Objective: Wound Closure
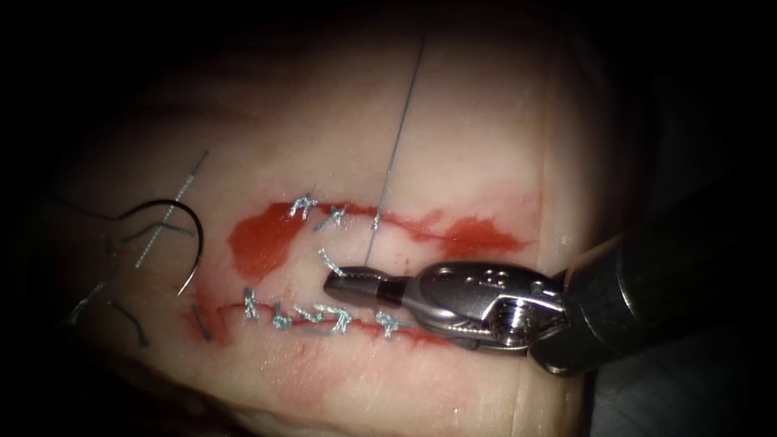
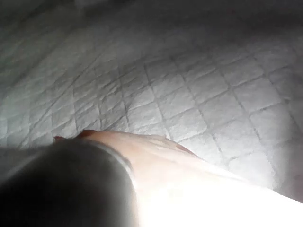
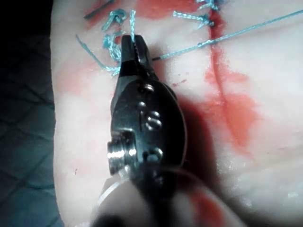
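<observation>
My right tool (image 1: pixel 333 282) comes in from the right and lies low over the tissue (image 1: pixel 461 121) between two stitched red lines. Its jaws are shut on the thread (image 1: pixel 396 137), which runs taut from the jaw tips past a knot and up out of the picture. In the right wrist view the same shut jaws (image 3: pixel 132 43) hold the thread (image 3: pixel 227 35) beside knotted stitches (image 3: pixel 113 45). The curved needle (image 1: pixel 193 222) lies free on the tissue left of the cut, held by neither tool and not in the tissue. My left arm's dark shaft (image 2: pixel 61 184) hangs over the tissue (image 2: pixel 161 156).
Knotted stitches sit along the upper line (image 1: pixel 303 206) and the lower line (image 1: pixel 332 317). Red fluid pools at the left (image 1: pixel 259 239) and right (image 1: pixel 477 239). Cut ends of thread (image 1: pixel 129 320) lie at the far left. A quilted pad (image 2: pixel 199 85) surrounds the tissue.
</observation>
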Controlling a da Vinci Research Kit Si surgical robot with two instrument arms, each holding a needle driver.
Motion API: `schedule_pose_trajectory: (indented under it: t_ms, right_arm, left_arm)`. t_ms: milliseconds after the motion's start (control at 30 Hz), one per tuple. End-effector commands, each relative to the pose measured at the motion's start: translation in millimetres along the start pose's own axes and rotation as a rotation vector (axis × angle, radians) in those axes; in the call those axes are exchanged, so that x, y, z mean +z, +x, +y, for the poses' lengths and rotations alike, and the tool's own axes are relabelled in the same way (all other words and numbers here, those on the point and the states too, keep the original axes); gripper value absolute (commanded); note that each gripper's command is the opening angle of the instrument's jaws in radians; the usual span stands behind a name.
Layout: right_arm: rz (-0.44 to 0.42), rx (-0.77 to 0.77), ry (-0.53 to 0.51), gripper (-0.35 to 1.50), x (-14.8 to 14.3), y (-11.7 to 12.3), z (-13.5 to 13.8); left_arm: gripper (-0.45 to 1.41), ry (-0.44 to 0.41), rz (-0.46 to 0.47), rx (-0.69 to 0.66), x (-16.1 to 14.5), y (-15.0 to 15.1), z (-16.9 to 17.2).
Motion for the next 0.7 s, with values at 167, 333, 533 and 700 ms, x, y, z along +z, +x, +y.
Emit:
schedule_pose_trajectory:
  t_ms: [167, 333, 533, 700]
  right_arm:
    - [-0.065, 0.012, 0.073, 1.33, -1.9, -3.3, -1.2]
    - [-0.148, 0.071, 0.068, 1.23, -3.3, -4.6, -2.4]
    - [-0.227, 0.137, 0.150, 1.20, -1.5, -4.2, -5.2]
    - [-0.313, 0.140, 0.225, 1.18, -0.6, -3.6, -7.8]
  left_arm:
    - [-0.45, 0.060, -0.072, -0.062, -8.4, 2.2, 1.2]
    - [-0.45, 0.108, -0.142, -0.138, -15.5, 4.0, 0.8]
    - [-0.45, 0.138, -0.207, -0.194, -24.9, 3.9, -0.9]
    - [-0.45, 0.158, -0.206, -0.179, -31.8, 7.0, -4.2]
